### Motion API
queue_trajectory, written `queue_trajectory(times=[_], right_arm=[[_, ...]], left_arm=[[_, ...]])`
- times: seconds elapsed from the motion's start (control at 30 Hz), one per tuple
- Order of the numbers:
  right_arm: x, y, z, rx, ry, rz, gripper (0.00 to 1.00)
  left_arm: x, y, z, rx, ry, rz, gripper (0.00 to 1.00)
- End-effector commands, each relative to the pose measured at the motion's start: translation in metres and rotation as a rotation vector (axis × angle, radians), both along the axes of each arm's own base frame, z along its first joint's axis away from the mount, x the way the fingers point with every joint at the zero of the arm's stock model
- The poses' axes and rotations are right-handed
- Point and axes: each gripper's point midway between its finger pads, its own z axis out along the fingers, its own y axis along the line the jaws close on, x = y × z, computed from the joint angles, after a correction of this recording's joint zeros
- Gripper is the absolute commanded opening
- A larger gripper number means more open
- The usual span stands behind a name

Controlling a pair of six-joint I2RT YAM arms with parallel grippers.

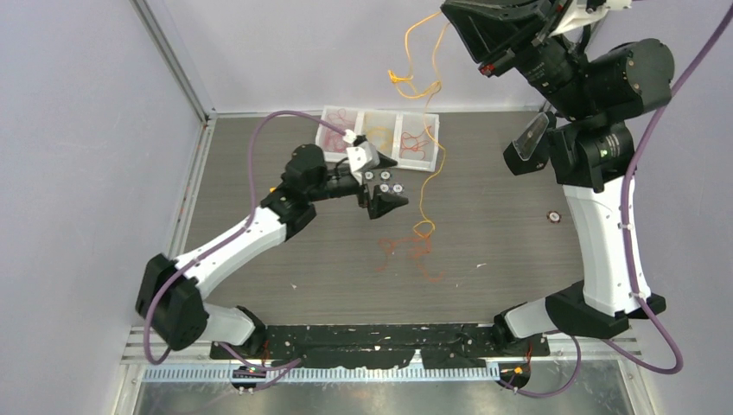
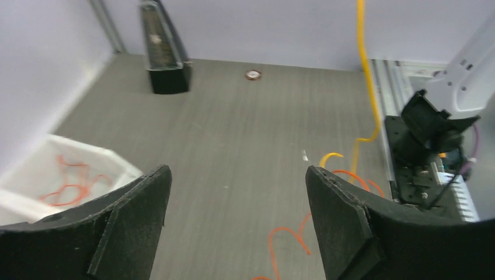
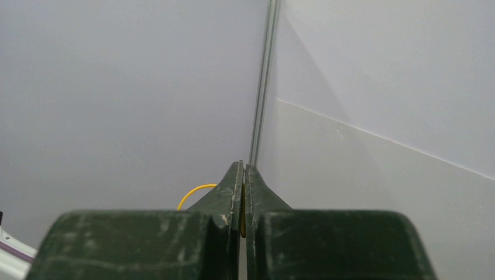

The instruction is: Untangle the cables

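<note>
My right gripper (image 1: 451, 12) is raised high at the back and is shut on a yellow cable (image 1: 430, 164). The cable hangs from it down toward the table. In the right wrist view the jaws (image 3: 243, 168) are pressed together on the yellow cable (image 3: 195, 190), which loops out to their left. Orange and red cables (image 1: 413, 250) hang tangled above the table where the yellow one ends. My left gripper (image 1: 383, 182) is open and empty, well above the table just left of the hanging cable. In the left wrist view it (image 2: 236, 175) faces an orange cable (image 2: 286, 233) and the yellow cable (image 2: 363, 64).
A white three-compartment tray (image 1: 359, 111) with sorted red, yellow and orange cables stands at the back; its corner shows in the left wrist view (image 2: 111, 154). Several small round pieces (image 1: 386, 178) lie by the left gripper. A small disc (image 1: 553, 216) lies at the right. Black tape (image 1: 380, 346) lines the front edge.
</note>
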Motion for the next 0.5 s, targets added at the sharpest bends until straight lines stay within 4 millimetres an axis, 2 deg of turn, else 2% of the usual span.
queue_trajectory(times=[0.0,0.03,0.1,0.13,0.2,0.27,0.33,0.47], right_arm=[[-0.010,-0.003,0.016,0.061,-0.017,0.023,0.05],[-0.010,-0.003,0.016,0.064,-0.015,0.018,0.05],[-0.009,-0.004,0.016,0.065,-0.015,0.015,0.05],[-0.009,-0.004,0.015,0.064,-0.014,0.013,0.05],[-0.007,-0.003,0.013,0.062,-0.007,0.013,0.05],[-0.005,-0.002,0.011,0.064,0.001,0.017,0.05],[-0.002,0.001,0.009,0.067,0.019,0.031,0.05],[0.004,0.007,0.004,0.063,0.037,0.043,0.05]], left_arm=[[-0.023,-0.022,0.004,-0.059,0.083,-0.157,0.74],[-0.027,-0.021,-0.014,-0.045,0.127,-0.163,0.72],[-0.032,-0.019,-0.022,-0.064,0.140,-0.172,0.75],[-0.034,-0.017,-0.019,-0.082,0.131,-0.168,0.80],[-0.037,-0.015,-0.015,-0.099,0.111,-0.163,0.97],[-0.036,-0.017,-0.013,-0.093,0.088,-0.161,1.00],[-0.025,-0.022,-0.011,-0.093,0.083,-0.131,1.00],[0.010,-0.028,-0.001,-0.121,0.041,0.008,1.00]])
